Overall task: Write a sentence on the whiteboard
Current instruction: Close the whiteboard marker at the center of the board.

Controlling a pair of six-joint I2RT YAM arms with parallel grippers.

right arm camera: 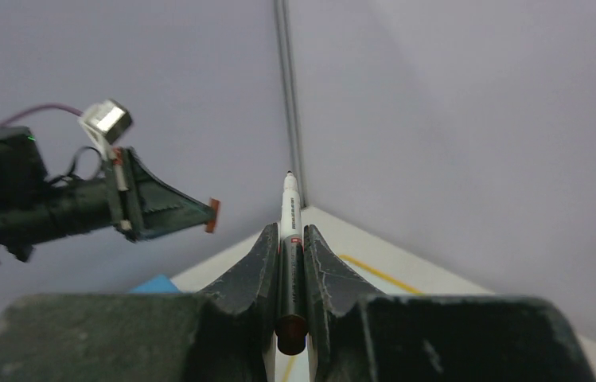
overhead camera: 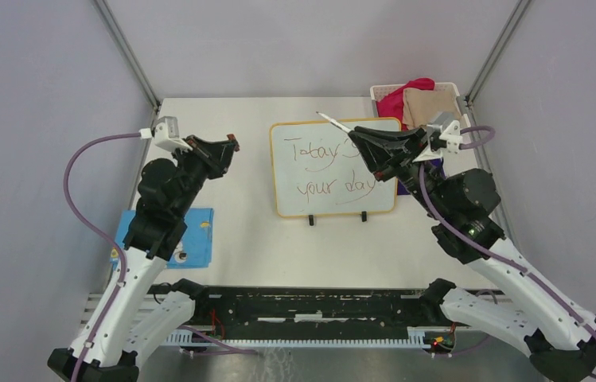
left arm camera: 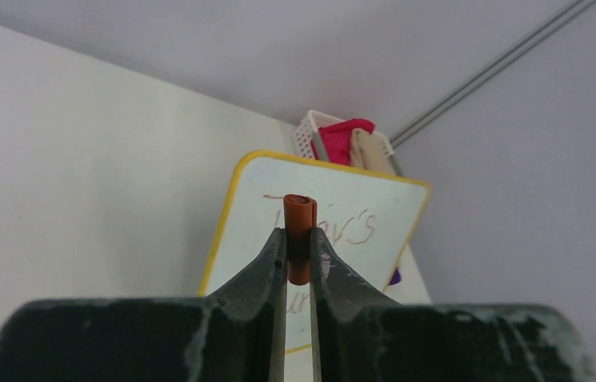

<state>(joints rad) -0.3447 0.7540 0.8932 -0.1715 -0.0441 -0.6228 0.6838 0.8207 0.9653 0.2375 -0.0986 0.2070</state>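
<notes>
find the whiteboard mid-table between the two arms, black feet on its near edge. read the sentence on it as two full lines, so writing judged done. mark the right gripper as clamped on the marker, held clear above the board's top right part, nearer the board than the other arm. note the marker's long axis running up and left, bare tip leading, aimed toward the left arm. mark the left gripper as pinched on the red-orange cap, off the board's left edge, well apart from the tip. likely next: capping, so need cap and tip on one line; cap's open end hard to tell.
</notes>
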